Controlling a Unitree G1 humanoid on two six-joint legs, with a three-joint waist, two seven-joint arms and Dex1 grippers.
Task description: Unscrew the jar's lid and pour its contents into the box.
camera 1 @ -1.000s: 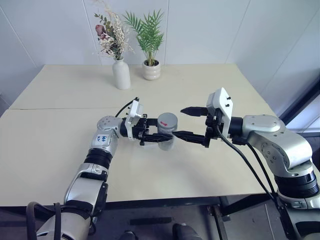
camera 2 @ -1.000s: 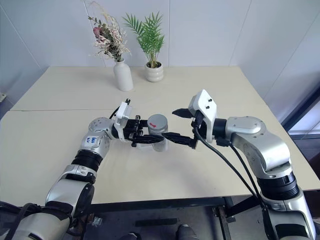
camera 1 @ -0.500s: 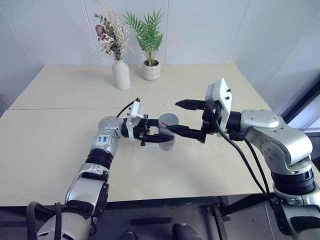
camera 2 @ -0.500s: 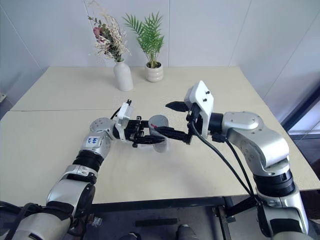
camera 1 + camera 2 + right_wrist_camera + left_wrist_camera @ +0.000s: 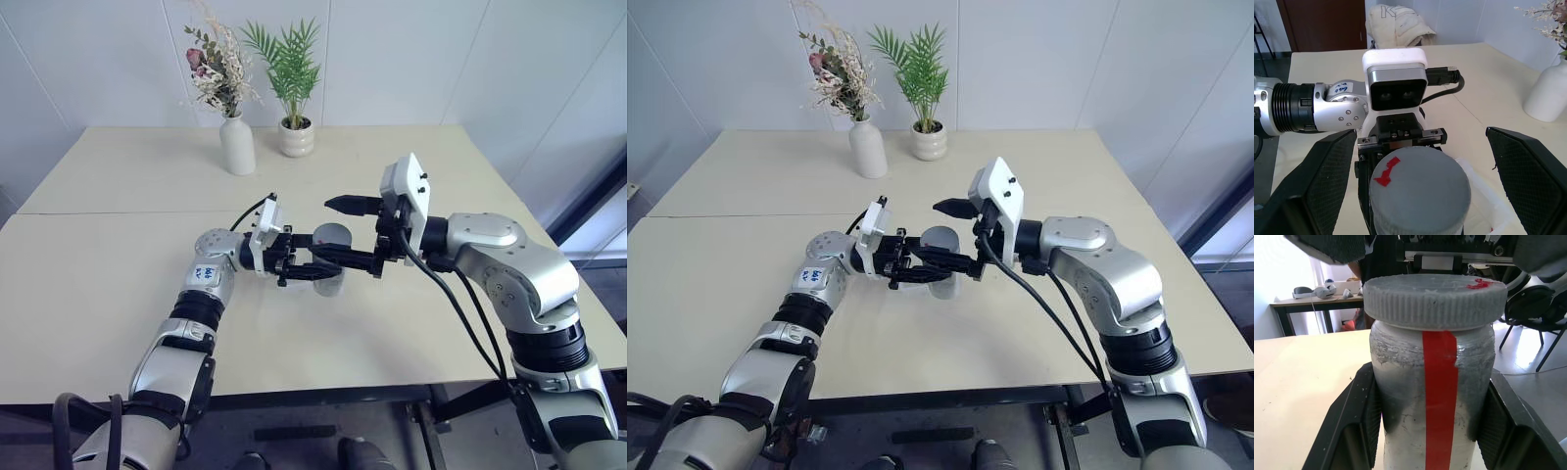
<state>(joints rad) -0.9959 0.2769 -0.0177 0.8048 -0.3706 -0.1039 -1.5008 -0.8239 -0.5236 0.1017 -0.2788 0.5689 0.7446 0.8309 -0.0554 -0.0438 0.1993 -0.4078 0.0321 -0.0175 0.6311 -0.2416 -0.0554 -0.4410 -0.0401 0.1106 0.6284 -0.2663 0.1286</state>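
Grey ribbed plastic caps the small clear cylindrical jar [image 5: 1433,396], which has a red strip of tape down its side and stands upright above the middle of the pale beige table [image 5: 118,294]. The left gripper [image 5: 312,267] reaches in from nine o'clock and is clamped on the jar's body, one black finger [image 5: 1354,426] pressed to each side. That round grey screw lid [image 5: 1418,188], marked with a red scrap, sits on the jar. The right gripper [image 5: 338,232] comes in from three o'clock with its two black fingers [image 5: 1327,171] spread wide, one on either side of the lid and clear of it. A clear plastic box [image 5: 1484,193] lies on the table just beneath the jar. At twelve o'clock, well apart, stand a white flower vase [image 5: 236,145] and a ribbed white plant pot [image 5: 296,138].
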